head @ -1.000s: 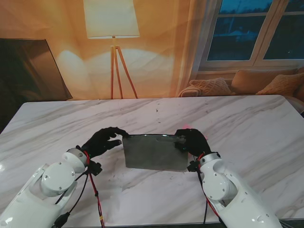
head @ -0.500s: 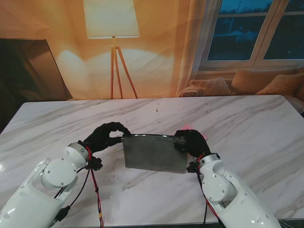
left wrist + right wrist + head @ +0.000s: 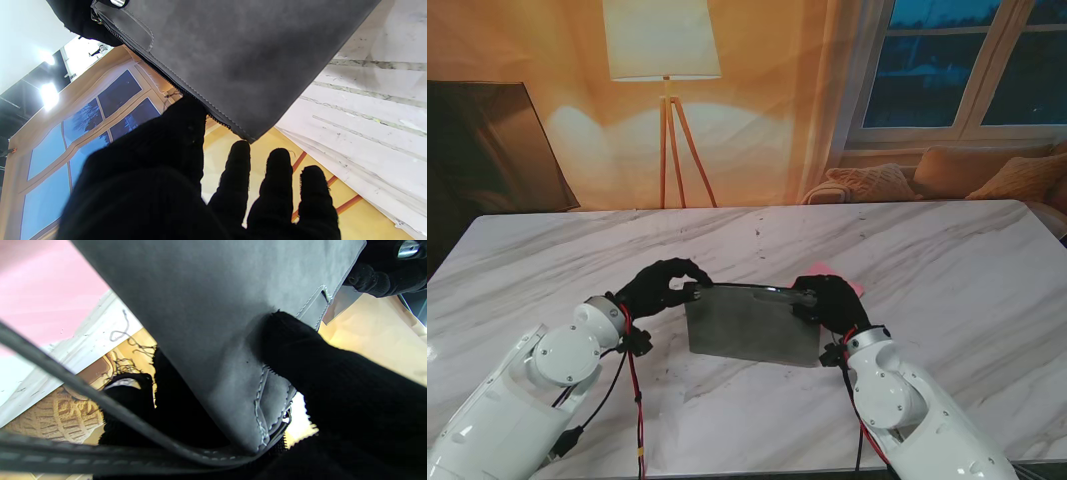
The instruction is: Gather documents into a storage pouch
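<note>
Both arms are built of glossy white rounded shells, each with a bulbous joint housing near the wrist. The left arm point(image 3: 522, 385) carries red and black cables point(image 3: 630, 405) running along its inner side, and a round cap on its big joint. The right arm point(image 3: 907, 410) has a black cable along its inner edge. Each robot hand, left point(image 3: 659, 287) and right point(image 3: 832, 300), wears a black knitted glove; a red band sits at each wrist.

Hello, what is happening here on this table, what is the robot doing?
The robot is holding a grey pouch by its top corners over the marble table. The left robot hand grips one corner, the right robot hand the other. A pink sheet lies on the table beyond the right hand, not yet collected.
</note>
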You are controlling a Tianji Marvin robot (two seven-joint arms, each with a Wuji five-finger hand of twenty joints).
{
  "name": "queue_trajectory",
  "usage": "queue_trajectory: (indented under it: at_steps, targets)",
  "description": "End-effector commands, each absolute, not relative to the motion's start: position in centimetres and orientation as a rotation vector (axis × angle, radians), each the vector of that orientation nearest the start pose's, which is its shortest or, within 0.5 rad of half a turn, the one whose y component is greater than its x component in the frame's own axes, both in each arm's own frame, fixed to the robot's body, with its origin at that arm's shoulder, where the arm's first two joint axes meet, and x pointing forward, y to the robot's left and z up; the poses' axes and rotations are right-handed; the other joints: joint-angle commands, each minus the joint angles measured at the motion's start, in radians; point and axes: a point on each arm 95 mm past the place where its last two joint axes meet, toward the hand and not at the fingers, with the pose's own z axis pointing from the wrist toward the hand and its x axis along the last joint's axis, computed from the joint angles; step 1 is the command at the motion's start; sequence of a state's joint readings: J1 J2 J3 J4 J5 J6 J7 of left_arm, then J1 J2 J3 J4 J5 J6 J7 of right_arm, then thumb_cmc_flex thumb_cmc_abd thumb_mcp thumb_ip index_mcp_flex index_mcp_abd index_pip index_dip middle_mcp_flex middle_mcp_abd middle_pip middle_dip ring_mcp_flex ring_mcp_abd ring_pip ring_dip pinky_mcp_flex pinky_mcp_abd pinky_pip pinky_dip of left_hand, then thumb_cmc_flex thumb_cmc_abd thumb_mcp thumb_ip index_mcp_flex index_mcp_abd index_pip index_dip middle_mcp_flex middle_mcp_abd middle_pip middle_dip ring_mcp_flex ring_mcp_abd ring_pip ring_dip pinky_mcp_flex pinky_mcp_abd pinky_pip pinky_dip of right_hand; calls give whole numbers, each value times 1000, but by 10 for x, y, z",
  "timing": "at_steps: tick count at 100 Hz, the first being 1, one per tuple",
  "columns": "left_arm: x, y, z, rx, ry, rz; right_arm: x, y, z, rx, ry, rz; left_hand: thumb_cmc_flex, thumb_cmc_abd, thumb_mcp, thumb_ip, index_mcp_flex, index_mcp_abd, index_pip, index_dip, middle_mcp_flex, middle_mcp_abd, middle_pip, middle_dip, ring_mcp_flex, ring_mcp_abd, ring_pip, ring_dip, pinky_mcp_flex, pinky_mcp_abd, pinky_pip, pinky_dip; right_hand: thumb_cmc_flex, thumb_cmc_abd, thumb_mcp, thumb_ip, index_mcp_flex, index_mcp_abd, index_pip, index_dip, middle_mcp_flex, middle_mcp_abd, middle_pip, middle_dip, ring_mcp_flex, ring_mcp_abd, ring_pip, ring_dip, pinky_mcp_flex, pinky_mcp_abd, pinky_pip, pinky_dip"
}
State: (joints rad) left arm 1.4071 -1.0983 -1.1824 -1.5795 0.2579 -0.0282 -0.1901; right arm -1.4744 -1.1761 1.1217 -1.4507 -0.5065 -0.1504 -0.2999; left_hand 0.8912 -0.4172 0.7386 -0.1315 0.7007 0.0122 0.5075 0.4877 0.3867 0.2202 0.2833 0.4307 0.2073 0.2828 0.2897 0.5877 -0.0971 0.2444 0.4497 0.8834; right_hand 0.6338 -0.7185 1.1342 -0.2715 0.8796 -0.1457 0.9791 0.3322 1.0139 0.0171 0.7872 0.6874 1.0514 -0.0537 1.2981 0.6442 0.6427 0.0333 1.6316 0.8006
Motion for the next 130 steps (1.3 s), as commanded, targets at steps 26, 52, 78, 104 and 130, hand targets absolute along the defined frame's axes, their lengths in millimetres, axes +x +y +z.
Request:
queue_trajectory:
  at_steps: [26,52,78,104,130]
  targets:
    - [439,-25,-290,-1791,1331,-1963,417,30,-329,-1997,-1361,-2634,-3,-9,-15,-24,21,22,26,15,-4,-8,13,7,-27,-13,14,19,-2,-21,32,47,82,69,6,-3,48,-65,64,35,-3,48,9,7,30,-66,27,-2,-21,-20,37,-19]
    - [441,-26,-293,-1779,1350,-1941,416,31,-329,-1982,-1363,-2639,-30,21,-6,-6,-22,24,-13,-9,-16,-8,18,11,-29,-10,28,21,2,-20,54,26,100,77,1,2,55,-70,68,38,1,47,10,8,26,-64,15,-6,-26,-18,28,-23]
    - [443,-29,-299,-1742,1404,-1908,416,33,-329,-1973,-1365,-2631,-39,-10,-5,-17,4,46,28,26,2,-1,33,18,-21,1,44,26,4,-11,81,14,116,91,-7,4,61,-70,68,42,2,45,9,9,24,-63,12,-6,-27,-18,25,-24]
    - [445,-29,-297,-1718,1446,-1896,416,32,-328,-1973,-1355,-2638,-17,-53,2,-22,-26,44,186,48,52,7,60,44,19,24,81,42,6,4,152,-4,121,96,-15,6,64,-73,62,46,3,43,8,9,23,-62,6,-8,-30,-17,19,-27]
    - [451,-33,-295,-1655,1476,-1908,414,33,-328,-1950,-1346,-2634,-121,75,95,70,-95,23,-89,-54,39,6,65,46,30,30,132,63,7,7,235,-44,127,97,-15,8,76,-76,61,51,6,41,7,9,23,-62,3,-9,-30,-16,17,-28]
